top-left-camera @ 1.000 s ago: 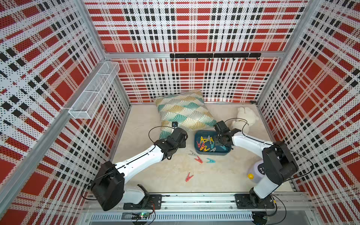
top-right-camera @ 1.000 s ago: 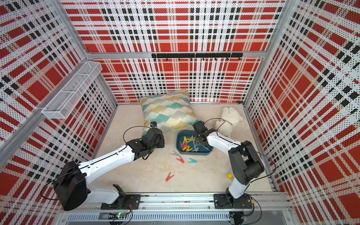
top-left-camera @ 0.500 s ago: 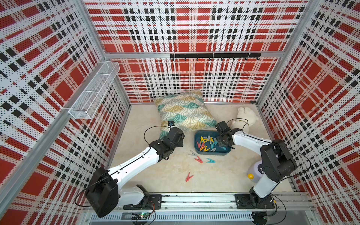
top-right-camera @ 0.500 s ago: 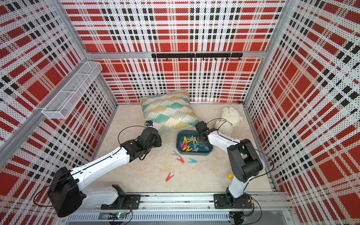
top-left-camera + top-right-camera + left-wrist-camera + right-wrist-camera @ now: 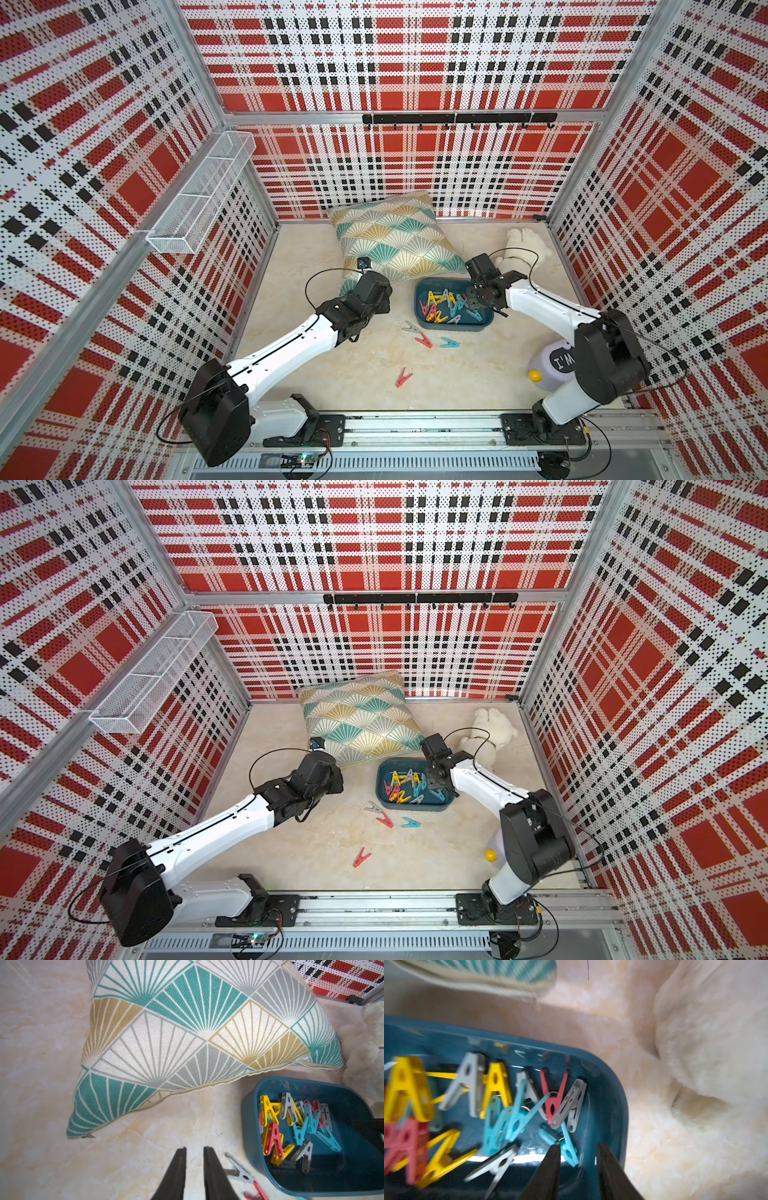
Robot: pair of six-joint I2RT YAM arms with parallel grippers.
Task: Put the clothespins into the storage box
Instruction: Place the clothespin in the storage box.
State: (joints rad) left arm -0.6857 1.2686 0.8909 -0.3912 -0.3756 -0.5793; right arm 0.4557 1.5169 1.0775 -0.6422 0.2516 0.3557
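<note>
The storage box (image 5: 419,291) (image 5: 415,809), a dark teal tub, sits on the floor in front of the pillow and holds several clothespins (image 5: 440,305) in yellow, red, teal and grey. My right gripper (image 5: 473,297) (image 5: 578,1145) hangs open over the box's right end. A teal clothespin (image 5: 568,1147) lies loose in the box beside one finger. A grey clothespin (image 5: 411,328) (image 5: 239,1172), a red one (image 5: 424,340), a teal one (image 5: 450,343) and another red one (image 5: 403,377) lie on the floor. My left gripper (image 5: 380,297) (image 5: 194,1148) hovers left of the box, narrowly open and empty.
A fan-patterned pillow (image 5: 395,241) lies behind the box. A white plush toy (image 5: 523,249) sits at the back right. A pale rounded object with a yellow ball (image 5: 552,365) stands by the right arm's base. A white wire basket (image 5: 203,195) hangs on the left wall.
My right gripper has opened over the box, and the teal clothespin now lies loose inside. My left arm's elbow has swung nearer the front rail, while its gripper has stayed about where it was.
</note>
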